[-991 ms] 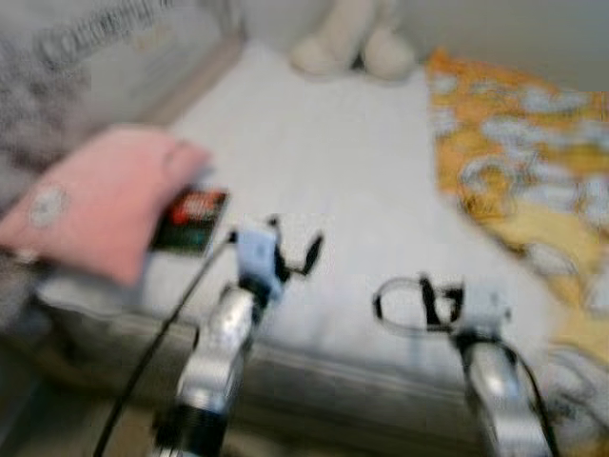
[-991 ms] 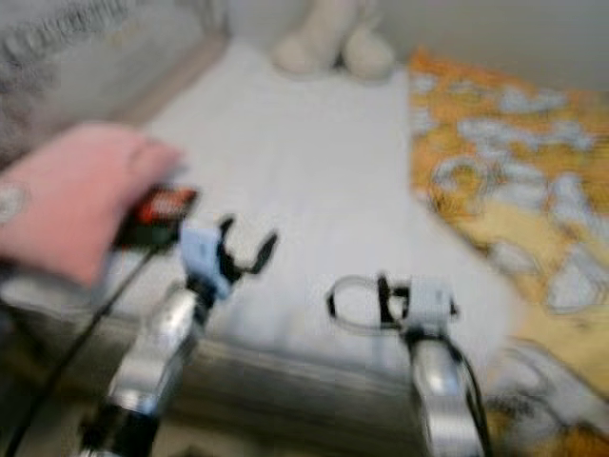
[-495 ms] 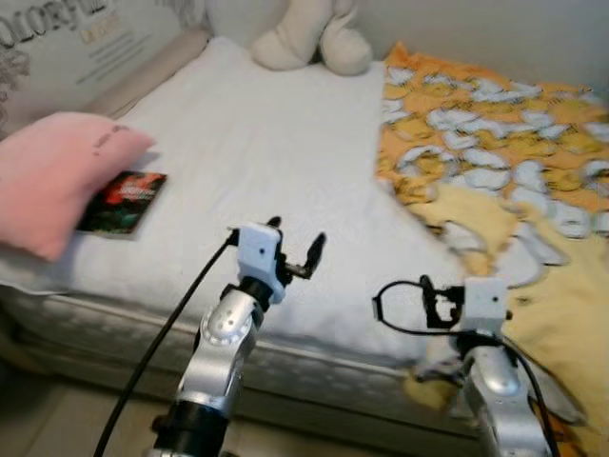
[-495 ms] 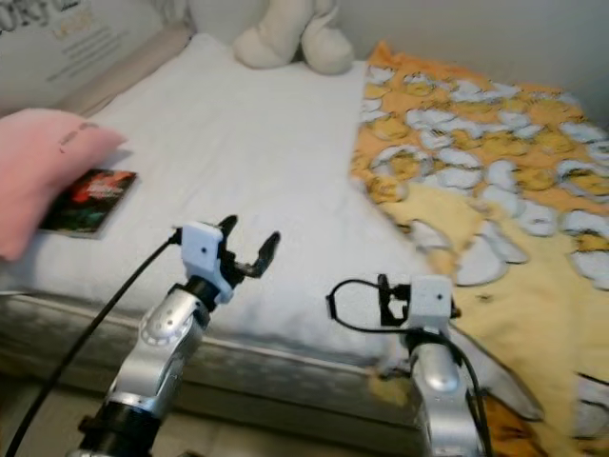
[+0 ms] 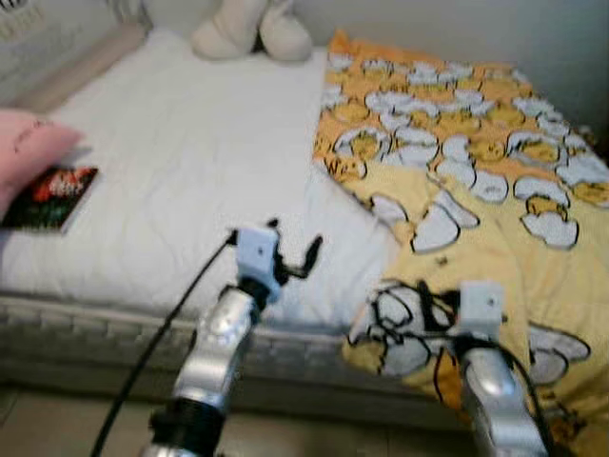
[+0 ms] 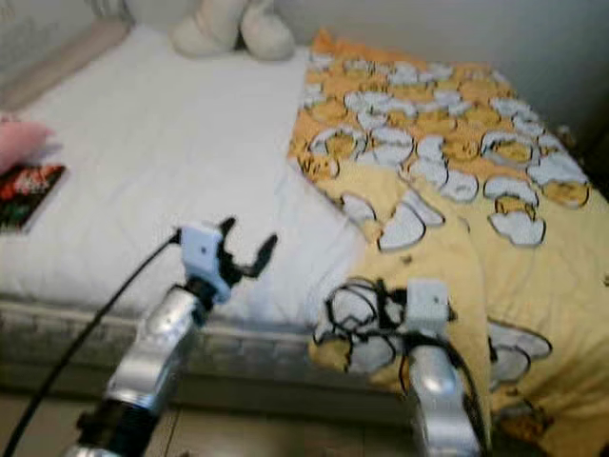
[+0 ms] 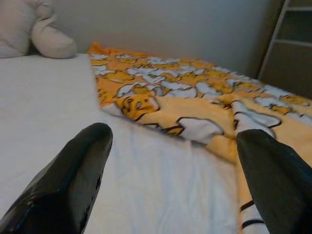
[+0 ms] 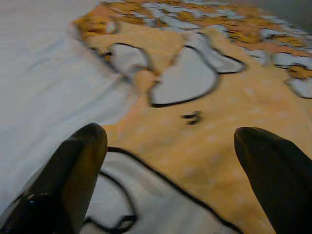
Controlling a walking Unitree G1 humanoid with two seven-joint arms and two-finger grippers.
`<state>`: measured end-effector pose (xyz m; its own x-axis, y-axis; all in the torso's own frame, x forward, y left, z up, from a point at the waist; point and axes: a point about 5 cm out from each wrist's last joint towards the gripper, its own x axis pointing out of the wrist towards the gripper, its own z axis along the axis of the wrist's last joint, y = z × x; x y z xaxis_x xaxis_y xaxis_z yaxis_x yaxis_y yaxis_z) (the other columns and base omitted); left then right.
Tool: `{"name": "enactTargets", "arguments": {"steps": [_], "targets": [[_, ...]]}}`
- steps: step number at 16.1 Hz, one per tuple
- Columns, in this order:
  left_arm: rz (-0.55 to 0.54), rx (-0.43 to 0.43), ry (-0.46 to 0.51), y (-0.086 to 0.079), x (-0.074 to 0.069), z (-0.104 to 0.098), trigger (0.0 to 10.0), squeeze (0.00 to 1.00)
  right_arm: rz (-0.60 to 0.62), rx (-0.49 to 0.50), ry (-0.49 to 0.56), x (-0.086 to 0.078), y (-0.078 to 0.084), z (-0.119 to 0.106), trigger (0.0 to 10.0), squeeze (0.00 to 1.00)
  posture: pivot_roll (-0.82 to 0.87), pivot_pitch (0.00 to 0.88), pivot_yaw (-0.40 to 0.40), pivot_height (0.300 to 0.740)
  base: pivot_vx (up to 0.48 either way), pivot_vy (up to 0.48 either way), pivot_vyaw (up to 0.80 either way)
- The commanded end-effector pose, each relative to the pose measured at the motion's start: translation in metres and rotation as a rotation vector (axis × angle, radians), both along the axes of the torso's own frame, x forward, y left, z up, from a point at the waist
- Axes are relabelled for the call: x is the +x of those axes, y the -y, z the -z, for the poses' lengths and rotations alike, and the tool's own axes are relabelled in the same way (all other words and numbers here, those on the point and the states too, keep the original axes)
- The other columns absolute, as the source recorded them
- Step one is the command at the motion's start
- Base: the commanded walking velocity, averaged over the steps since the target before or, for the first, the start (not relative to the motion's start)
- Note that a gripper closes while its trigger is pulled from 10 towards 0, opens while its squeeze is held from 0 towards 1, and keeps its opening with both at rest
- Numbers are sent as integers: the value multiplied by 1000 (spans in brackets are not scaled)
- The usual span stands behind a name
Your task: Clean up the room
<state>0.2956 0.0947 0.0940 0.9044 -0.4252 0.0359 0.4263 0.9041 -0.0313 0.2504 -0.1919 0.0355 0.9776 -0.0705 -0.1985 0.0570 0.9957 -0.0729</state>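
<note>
Yellow blanket (image 5: pixel 476 181) rumpled over bed's right half, corner hanging off front edge, likely the thing to straighten; right gripper (image 8: pixel 170 161) spread wide above that corner; left gripper (image 5: pixel 290 252) spread over white mattress (image 5: pixel 181 181); book (image 5: pixel 52 197) beside pink pillow (image 5: pixel 24 152).

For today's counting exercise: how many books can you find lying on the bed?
1. The book lies on the white sheet near the bed's left edge, beside the pink pillow. Others may be hidden beneath the yellow blanket.
</note>
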Motion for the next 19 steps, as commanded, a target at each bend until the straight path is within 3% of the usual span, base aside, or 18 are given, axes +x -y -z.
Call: {"name": "enactTargets", "arguments": {"steps": [1,6,9,11,14,17,19], "targets": [[-8,6,11,-2,3,-2,10000,0,-10,-4,20,3,-1,-4,10000,0,40,0,-36,740,0,0,0],[-3,20,2,-3,4,1,10000,0,-25,25,1,4,-4,-1,10000,0,38,0,-35,740,0,0,-448],[-14,82,-42,-9,10,11,10000,0,-15,54,-24,1,-3,4,10000,0,37,0,-33,740,0,0,-731],[-41,216,-152,-20,19,33,10000,0,-23,73,-39,-1,-4,7,10000,0,29,0,-33,740,0,0,-731],[-41,361,-294,-30,18,61,10000,0,-57,82,-47,-7,-9,8,10000,0,-1,0,-31,740,0,0,-729],[6,437,-369,-32,12,74,10000,0,-91,85,-74,-27,-13,12,10000,0,-30,0,-30,740,0,0,-706],[2,385,-424,-25,13,79,10000,0,-114,61,-120,-55,-14,19,10000,0,-64,44,-30,740,0,0,-694]]}}
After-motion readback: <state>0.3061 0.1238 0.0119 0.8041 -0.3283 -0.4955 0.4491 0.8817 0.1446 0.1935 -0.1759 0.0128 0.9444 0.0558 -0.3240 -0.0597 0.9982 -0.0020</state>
